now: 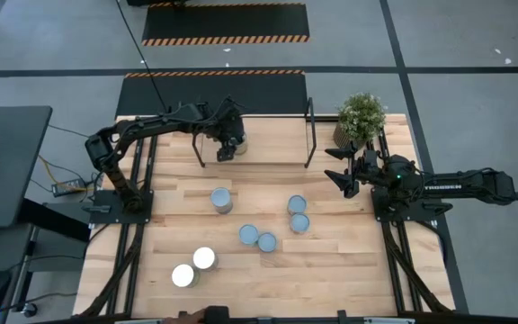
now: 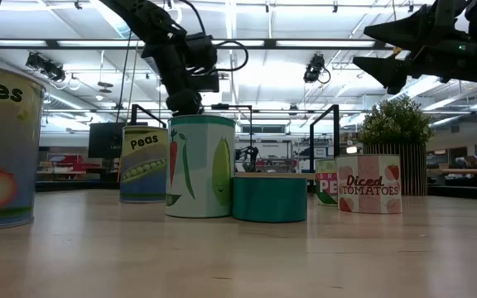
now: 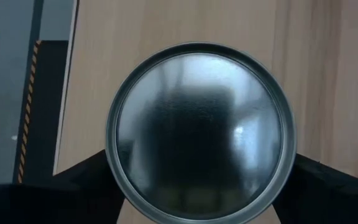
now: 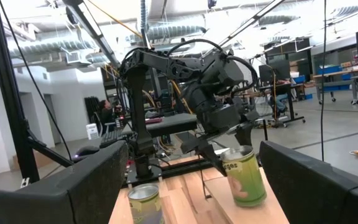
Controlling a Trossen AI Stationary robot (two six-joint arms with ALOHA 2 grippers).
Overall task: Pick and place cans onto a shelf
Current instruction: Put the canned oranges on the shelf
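Left gripper (image 1: 227, 150) astride can (image 3: 201, 132) on shelf (image 1: 268, 144); grasp or release unclear.

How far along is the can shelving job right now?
Done: nothing clearly finished. In hand: the left gripper straddles one silver-topped metal can at the light wooden shelf; release unclear. Left: seven short round-topped cans stand on the tabletop. The right gripper waits open near the potted plant.

Big open lab or workshop: exposed ceiling ducts (image 4: 185, 28), hazard-striped floor tape (image 1: 226, 40), distant workstations (image 4: 278, 78).
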